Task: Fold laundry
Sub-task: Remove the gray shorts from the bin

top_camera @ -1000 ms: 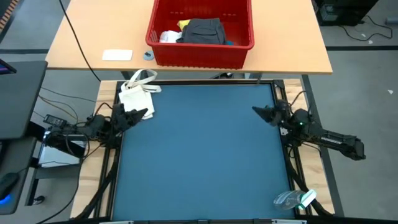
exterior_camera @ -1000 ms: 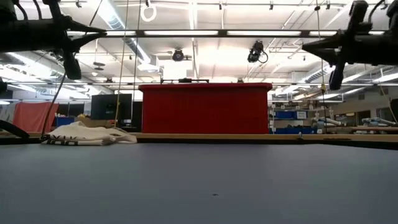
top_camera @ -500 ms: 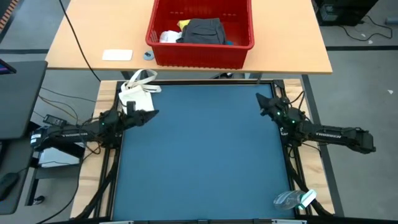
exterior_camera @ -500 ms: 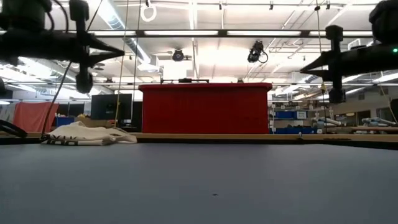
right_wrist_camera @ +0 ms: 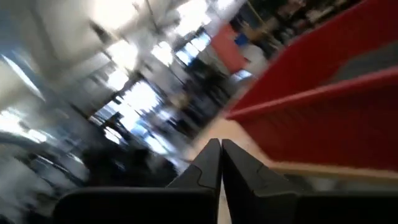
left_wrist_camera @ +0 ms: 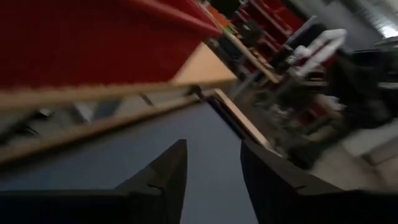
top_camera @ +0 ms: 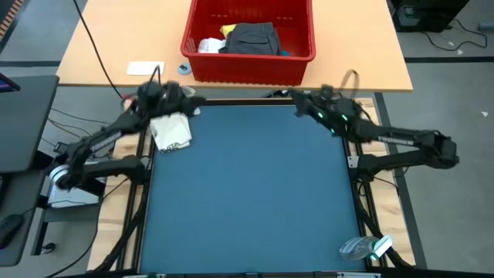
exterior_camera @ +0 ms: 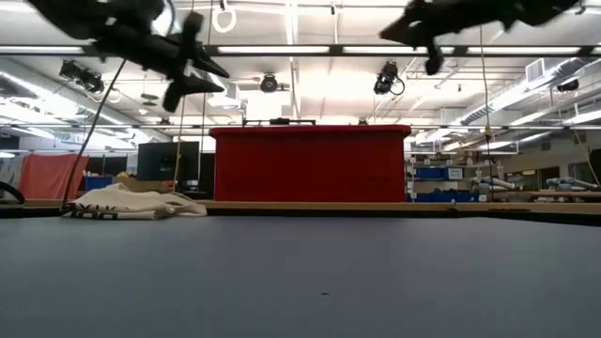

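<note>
The laundry lies in the red basket on the wooden table beyond the blue mat. A dark grey garment is on top, with a white cloth, a bit of yellow and a blue piece around it. My left gripper hangs open in the air over the mat's far left corner, pointing at the basket. My right gripper is shut and raised near the mat's far edge, just short of the basket's right end. Neither holds anything.
A small white bag with strap handles lies on the mat's far left corner, under my left arm. A white card and a small tape roll sit on the wooden table. A clear plastic item lies near the right front corner.
Both arms have risen from beside the mat's left and right edges. They have swung toward the far edge and the red basket, quickly over the last half second. My left gripper's fingers have parted. The white bag and the laundry have stayed put.
</note>
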